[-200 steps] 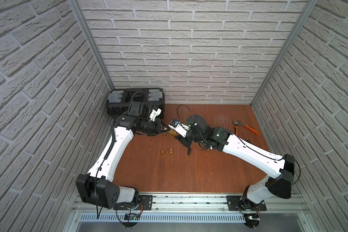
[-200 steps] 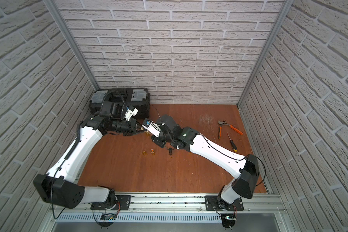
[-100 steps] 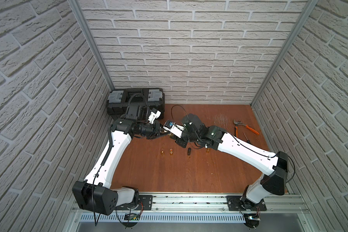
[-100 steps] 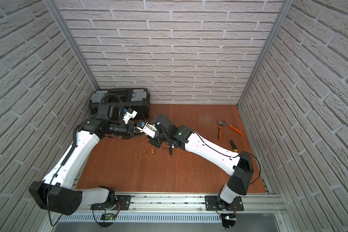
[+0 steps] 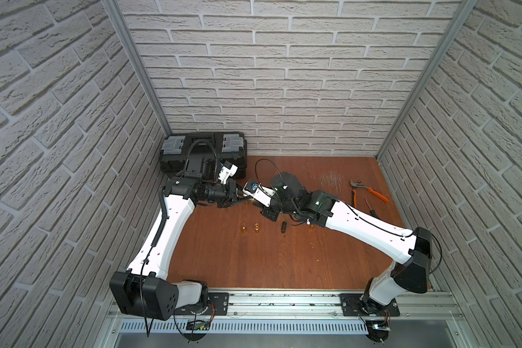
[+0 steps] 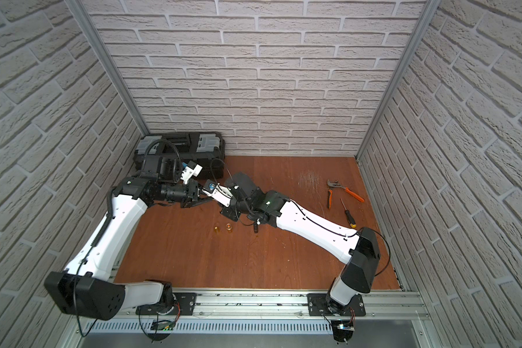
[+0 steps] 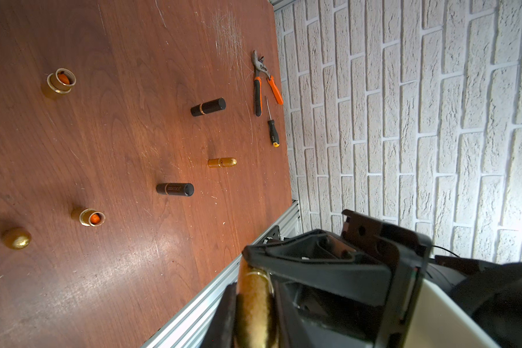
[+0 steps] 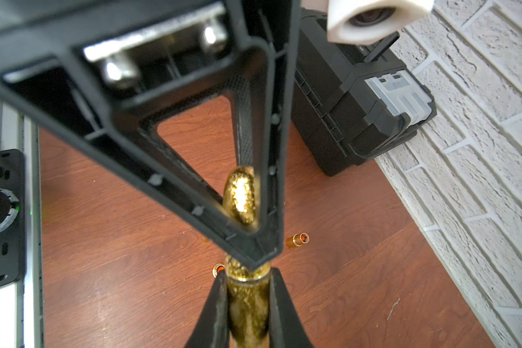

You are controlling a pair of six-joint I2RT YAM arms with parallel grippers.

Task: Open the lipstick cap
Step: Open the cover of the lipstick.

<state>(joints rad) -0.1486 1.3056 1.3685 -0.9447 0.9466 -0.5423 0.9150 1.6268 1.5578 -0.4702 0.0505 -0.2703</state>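
Two tools meet above the reddish-brown wooden surface (image 5: pixel 253 265), near the black plastic toolbox (image 5: pixel 204 153), sharing one gold glitter lipstick tube (image 8: pixel 241 195) held clear of the boards. The left tool (image 7: pixel 253 304) pinches its rounded cap end and the right tool (image 8: pixel 247 304) pinches the base, cap still seated.

Glittery gold lipstick (image 8: pixel 247 304), domed cap (image 8: pixel 241 195) still on, held aloft, roughly horizontal
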